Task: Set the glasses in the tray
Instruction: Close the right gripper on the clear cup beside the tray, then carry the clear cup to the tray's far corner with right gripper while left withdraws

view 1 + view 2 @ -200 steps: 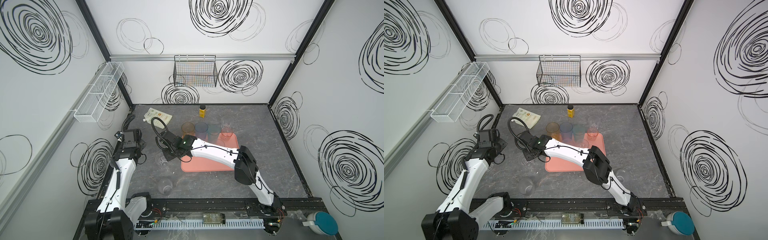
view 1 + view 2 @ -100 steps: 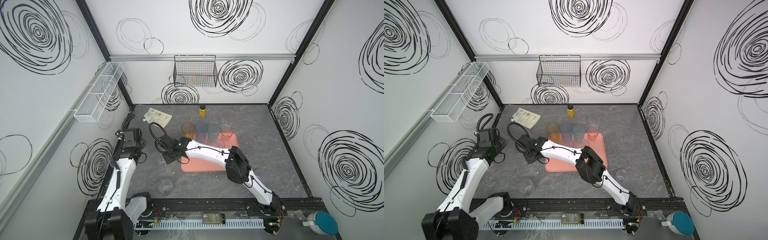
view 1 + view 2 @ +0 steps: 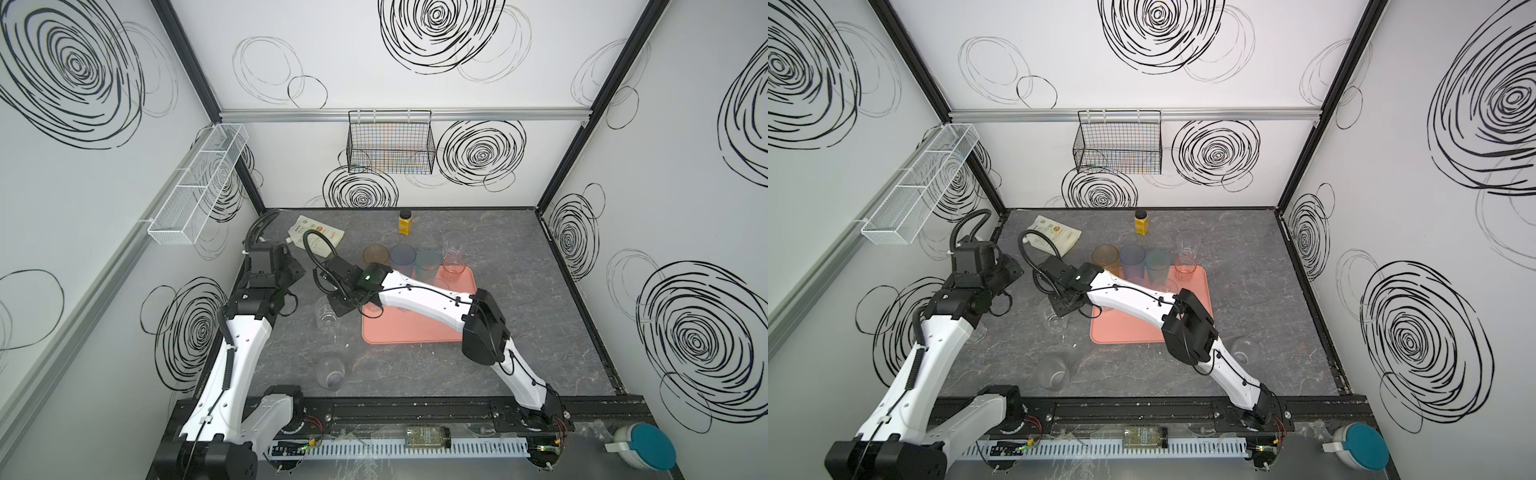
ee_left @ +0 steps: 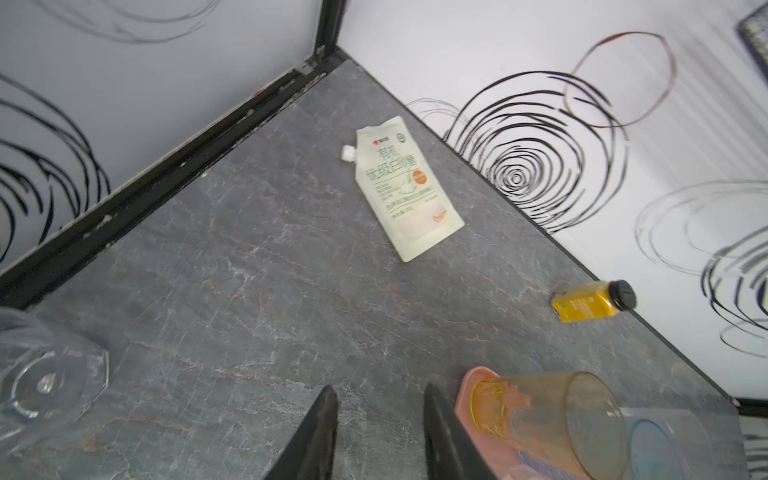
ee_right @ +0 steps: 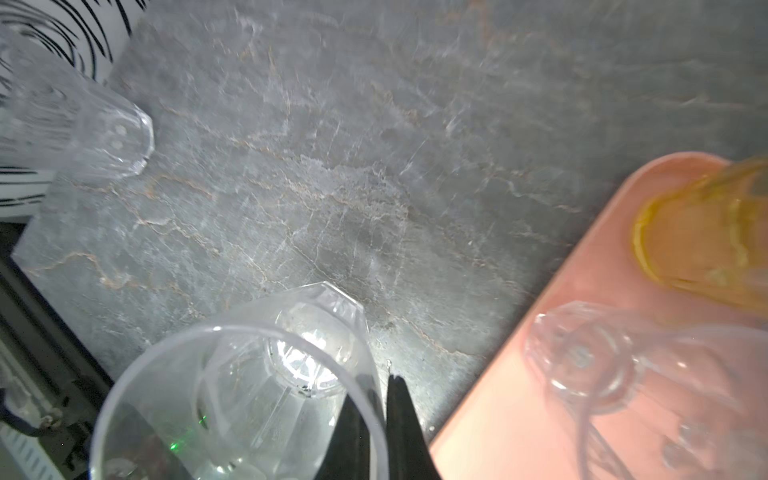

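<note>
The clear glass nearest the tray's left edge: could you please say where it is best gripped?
Its rim wall, from above, one finger inside and one outside: the clear glass is upright, mouth open. The right pincer pinches it so.

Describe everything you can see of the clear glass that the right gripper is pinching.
The clear glass is a short, colourless, see-through tumbler with a round open rim and a thick faceted base. Empty, it appears upright just above the grey table, beside the pink tray but apart from it. The right gripper is shut on its wall at the rim, one finger inside, one outside.
</note>
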Robot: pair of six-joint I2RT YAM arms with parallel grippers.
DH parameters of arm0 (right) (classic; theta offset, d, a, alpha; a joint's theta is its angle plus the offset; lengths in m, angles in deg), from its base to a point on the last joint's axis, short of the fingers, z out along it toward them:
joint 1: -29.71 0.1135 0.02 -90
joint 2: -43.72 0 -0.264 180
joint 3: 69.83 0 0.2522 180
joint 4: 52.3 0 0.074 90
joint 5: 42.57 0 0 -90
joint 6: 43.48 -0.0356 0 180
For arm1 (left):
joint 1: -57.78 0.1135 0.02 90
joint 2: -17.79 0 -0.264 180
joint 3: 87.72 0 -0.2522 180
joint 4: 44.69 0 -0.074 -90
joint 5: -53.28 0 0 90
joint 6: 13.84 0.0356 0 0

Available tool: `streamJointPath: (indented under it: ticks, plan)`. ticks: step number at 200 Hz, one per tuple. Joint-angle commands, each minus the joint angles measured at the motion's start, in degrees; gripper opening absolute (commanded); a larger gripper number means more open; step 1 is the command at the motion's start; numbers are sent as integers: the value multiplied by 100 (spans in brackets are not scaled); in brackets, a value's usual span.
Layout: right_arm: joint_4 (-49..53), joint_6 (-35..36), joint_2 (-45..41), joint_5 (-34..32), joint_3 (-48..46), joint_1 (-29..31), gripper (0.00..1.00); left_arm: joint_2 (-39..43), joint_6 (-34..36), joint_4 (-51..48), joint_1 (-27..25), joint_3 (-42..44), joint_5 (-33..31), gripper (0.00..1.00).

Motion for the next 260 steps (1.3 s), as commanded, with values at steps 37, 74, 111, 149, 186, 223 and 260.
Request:
streamJointPath:
  ticks: [37, 74, 111, 149, 186, 223, 260]
  plan:
    - [-78, 25, -1808, -455, -932, -443, 0, 364, 414, 533, -326, -287, 460, 50]
    - [-331, 38, -3019, -606, -2194, -929, 0, 213, 819, 1185, -1313, -93, 617, 53]
    - [-888, 192, -4609, -1072, -3979, -1483, 0, 264, 1020, 1673, -2338, 202, -28, 57]
    - [-710, 302, -5827, -561, -5237, -2868, 0, 376, 1065, 2317, -2658, 678, 16, 63]
    - [-530, 498, -6386, -432, -5884, -3805, 0, 71, 1116, 2183, -2665, 578, -80, 66]
    - [-374, 479, -6639, -293, -6521, -4494, 0, 171, 1479, 2153, -2608, 660, -313, 74]
    - [-526, 360, -6704, -318, -6972, -4596, 0, 533, 1490, 2387, -2113, 1246, -15, 91]
